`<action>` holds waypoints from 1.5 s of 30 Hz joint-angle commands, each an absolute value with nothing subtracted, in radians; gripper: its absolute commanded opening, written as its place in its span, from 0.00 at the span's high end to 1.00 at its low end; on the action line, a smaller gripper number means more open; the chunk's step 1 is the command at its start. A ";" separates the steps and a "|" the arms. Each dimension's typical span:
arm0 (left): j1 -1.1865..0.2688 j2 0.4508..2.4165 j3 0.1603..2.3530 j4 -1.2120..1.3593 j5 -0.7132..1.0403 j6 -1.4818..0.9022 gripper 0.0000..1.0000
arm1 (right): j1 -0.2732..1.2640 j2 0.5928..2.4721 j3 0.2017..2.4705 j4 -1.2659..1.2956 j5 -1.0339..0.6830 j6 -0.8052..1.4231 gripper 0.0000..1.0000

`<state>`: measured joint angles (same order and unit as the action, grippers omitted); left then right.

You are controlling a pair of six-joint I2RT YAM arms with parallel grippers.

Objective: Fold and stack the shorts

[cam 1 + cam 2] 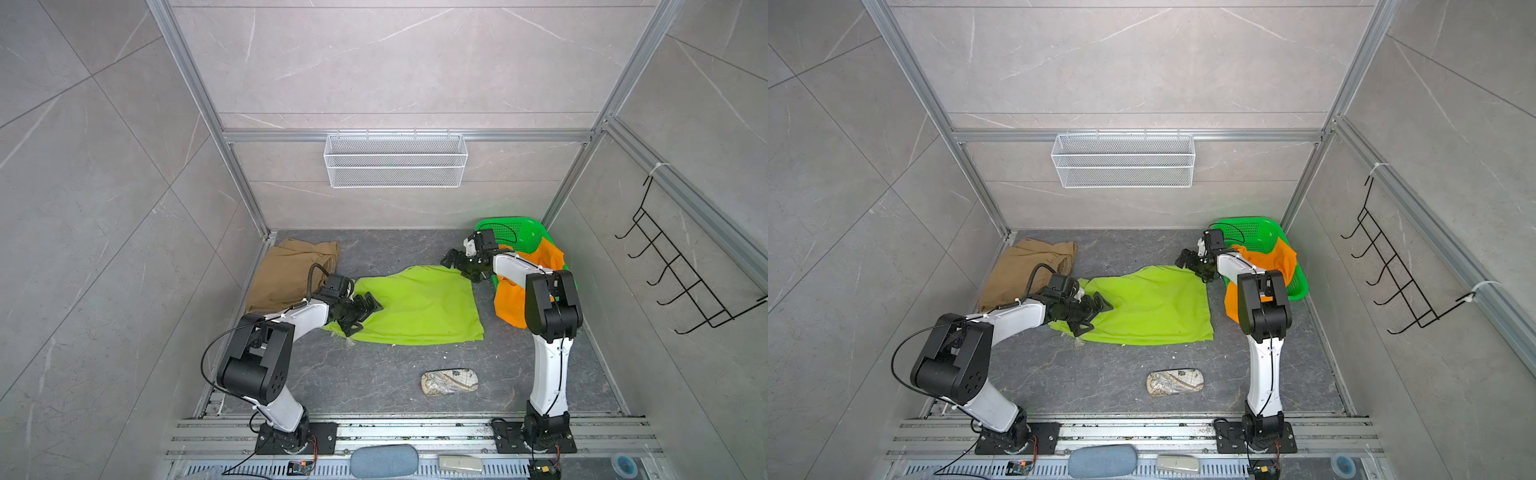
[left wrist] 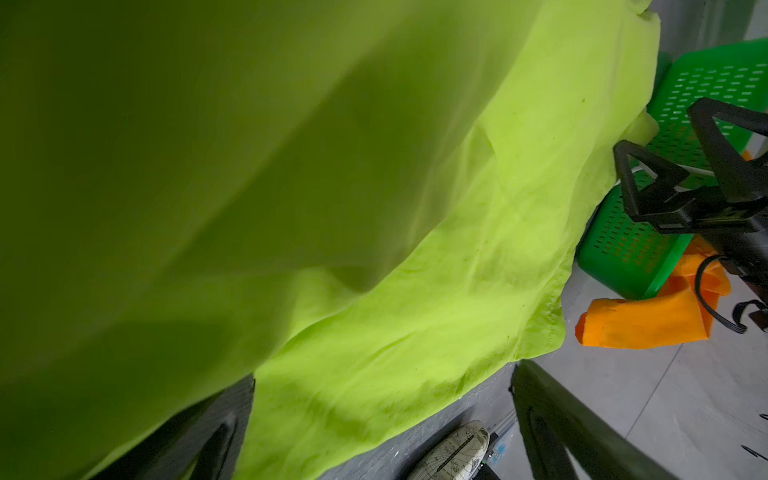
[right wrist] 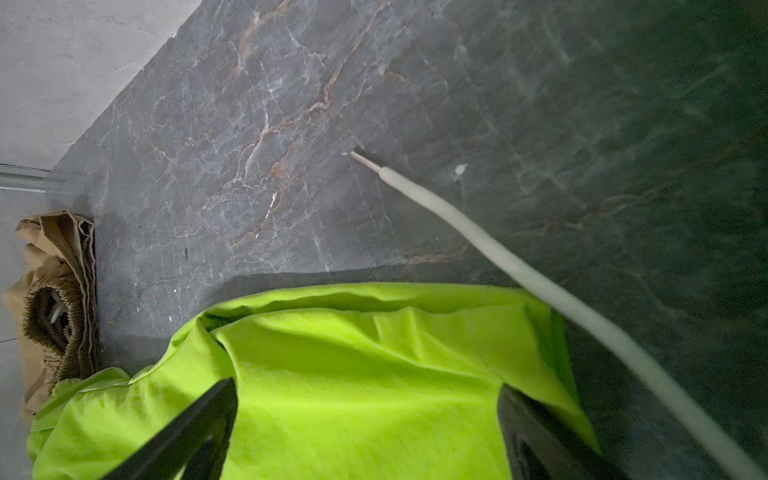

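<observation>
The lime green shorts (image 1: 415, 305) (image 1: 1150, 305) are seen spread flat in the middle of the dark marbled table (image 1: 374, 374), with the gathered waist end turned towards the left arm. The left gripper (image 1: 365, 316) (image 1: 1096, 314) is held low over that waist end. Its jaws are spread wide and no cloth is pinched between them. In the left wrist view the lime cloth (image 2: 415, 291) is shown lying between the two dark fingers (image 2: 561, 428). The right gripper (image 1: 461, 266) (image 1: 1194, 268) is placed at the far right corner of the same shorts. Its jaws are likewise opened wide and nothing is gripped. In the right wrist view the lime cloth (image 3: 353, 374) is seen between its fingers (image 3: 187, 432).

The tan shorts (image 1: 286, 270) (image 1: 1021, 266) are laid in a folded bundle in the far left corner, just beside the wall and touching the lime pair's waist end. The orange shorts (image 1: 509, 303) (image 1: 1283, 257) are draped over the rim of the green basket (image 1: 519, 232) at the far right, partly hidden by the right arm. A patterned pouch (image 1: 449, 381) is seen near the front edge, well apart from all three shorts
</observation>
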<state>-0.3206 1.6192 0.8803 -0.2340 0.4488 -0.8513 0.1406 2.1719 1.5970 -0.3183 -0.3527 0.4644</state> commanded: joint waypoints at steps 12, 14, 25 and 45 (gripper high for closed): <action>-0.321 1.439 1.119 -0.585 0.011 -0.452 0.01 | 0.235 1.675 1.281 -0.406 -0.344 0.480 0.01; -0.319 1.422 1.112 -0.605 -0.032 -0.431 0.01 | 0.248 1.621 1.194 -0.387 -0.355 0.496 0.01; -0.310 1.434 1.093 -0.680 -0.054 -0.446 0.01 | 0.261 1.600 0.863 -0.261 -0.386 0.562 0.01; -0.153 1.525 1.021 -0.564 0.198 -0.504 0.01 | 0.113 1.565 0.849 -0.454 -0.179 0.453 0.01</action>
<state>-0.1799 1.5391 0.9920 -0.5941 0.1638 -0.5133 0.1123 1.5753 0.8371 -0.3588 -0.2382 0.4892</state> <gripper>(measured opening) 0.994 0.992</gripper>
